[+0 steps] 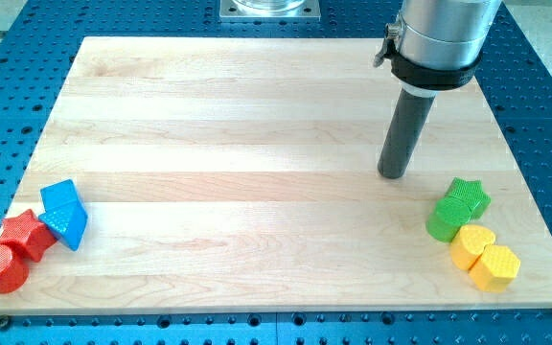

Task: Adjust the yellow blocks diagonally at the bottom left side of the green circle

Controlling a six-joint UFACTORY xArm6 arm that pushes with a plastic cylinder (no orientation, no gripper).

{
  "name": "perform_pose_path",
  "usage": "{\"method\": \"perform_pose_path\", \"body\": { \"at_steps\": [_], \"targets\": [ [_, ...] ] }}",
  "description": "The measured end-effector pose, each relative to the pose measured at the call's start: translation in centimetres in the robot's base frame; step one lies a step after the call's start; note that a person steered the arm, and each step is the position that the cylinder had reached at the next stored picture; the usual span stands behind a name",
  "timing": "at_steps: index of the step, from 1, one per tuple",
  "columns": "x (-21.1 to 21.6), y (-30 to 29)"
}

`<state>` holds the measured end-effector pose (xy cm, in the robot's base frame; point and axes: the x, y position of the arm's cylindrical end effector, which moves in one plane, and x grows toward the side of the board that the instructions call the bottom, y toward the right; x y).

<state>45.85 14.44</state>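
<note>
Two yellow blocks lie near the board's bottom right corner: a rounded one (pixel 471 244) and a hexagon (pixel 494 266) just below and right of it, touching. A green circle (pixel 445 218) sits directly above and left of them, touching a green star (pixel 469 195) at its upper right. My tip (pixel 392 175) rests on the board to the upper left of the green blocks, a short gap away from them, touching no block.
At the bottom left corner lie two blue blocks (pixel 64 213), a red star (pixel 26 233) and a red circle (pixel 0 268), close together. The wooden board (pixel 257 115) sits on a blue perforated table. The arm's grey body (pixel 439 38) hangs over the top right.
</note>
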Motion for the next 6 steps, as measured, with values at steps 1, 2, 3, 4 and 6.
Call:
{"method": "perform_pose_path", "body": {
  "at_steps": [1,2,3,4,6],
  "targets": [
    [0.0,0.0],
    [0.0,0.0],
    [0.0,0.0],
    [-2.7,7.0],
    [5.8,19.6]
  ]
}}
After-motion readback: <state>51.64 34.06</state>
